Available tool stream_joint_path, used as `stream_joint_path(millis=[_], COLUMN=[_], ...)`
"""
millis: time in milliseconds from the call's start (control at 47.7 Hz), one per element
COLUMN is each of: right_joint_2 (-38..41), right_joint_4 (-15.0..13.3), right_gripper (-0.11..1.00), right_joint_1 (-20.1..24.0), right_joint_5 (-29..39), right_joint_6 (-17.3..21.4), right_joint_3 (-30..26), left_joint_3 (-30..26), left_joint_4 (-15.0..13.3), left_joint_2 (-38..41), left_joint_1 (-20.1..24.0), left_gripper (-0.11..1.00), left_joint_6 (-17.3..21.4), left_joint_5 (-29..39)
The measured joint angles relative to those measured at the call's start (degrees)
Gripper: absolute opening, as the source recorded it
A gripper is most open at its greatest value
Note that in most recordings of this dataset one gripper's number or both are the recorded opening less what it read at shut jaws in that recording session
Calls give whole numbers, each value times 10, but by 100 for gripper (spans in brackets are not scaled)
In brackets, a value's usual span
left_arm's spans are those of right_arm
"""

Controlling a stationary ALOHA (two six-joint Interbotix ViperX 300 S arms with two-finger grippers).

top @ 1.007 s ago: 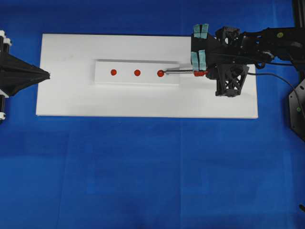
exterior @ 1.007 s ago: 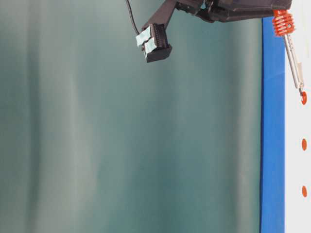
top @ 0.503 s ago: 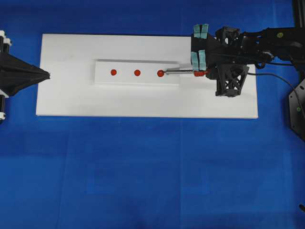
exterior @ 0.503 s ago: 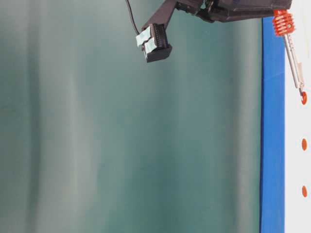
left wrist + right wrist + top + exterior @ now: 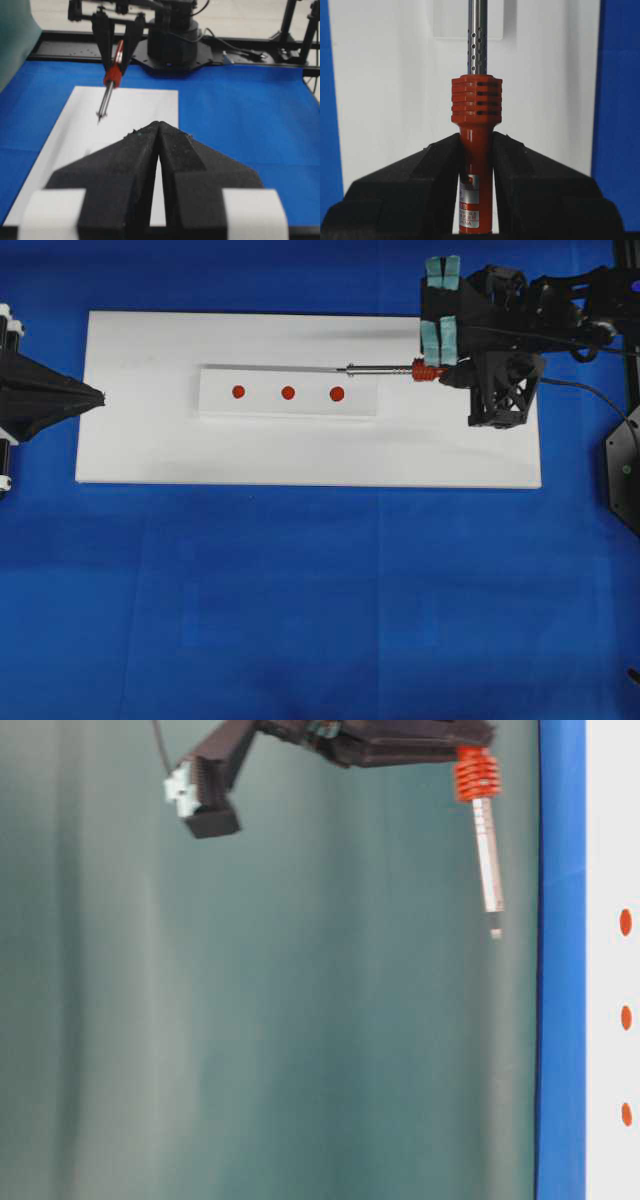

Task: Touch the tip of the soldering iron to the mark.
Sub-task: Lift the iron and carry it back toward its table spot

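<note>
**Iron lifted off the rightmost mark**

Raised since a second ago, the soldering iron [image 5: 400, 369] no longer rests its tip [image 5: 495, 933] on the rightmost red mark [image 5: 337, 393]. The table-level view shows that clearance above the white board [image 5: 300, 455] on the blue-covered bench [image 5: 300, 590]. Close up, the right end effector [image 5: 476, 165] clamps the ribbed red-orange handle; the metal shaft is perforated. The left end effector [image 5: 158, 150], matte black, is closed and empty.
</note>
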Motion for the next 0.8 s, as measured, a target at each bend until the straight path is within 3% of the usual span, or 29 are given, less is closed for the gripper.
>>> stream_joint_path(millis=[503,797], right_joint_2=[-19,-27], right_joint_4=[-8,-9], right_gripper=[6,6], right_joint_1=[0,7], right_joint_5=[17,17], right_joint_6=[0,48], right_joint_3=[-11,-9], left_joint_3=[-1,0], left_joint_4=[0,-1], left_joint_2=[0,0], left_joint_1=[0,0], left_gripper=[0,0], left_joint_6=[0,0], left_joint_5=[-1,-1])
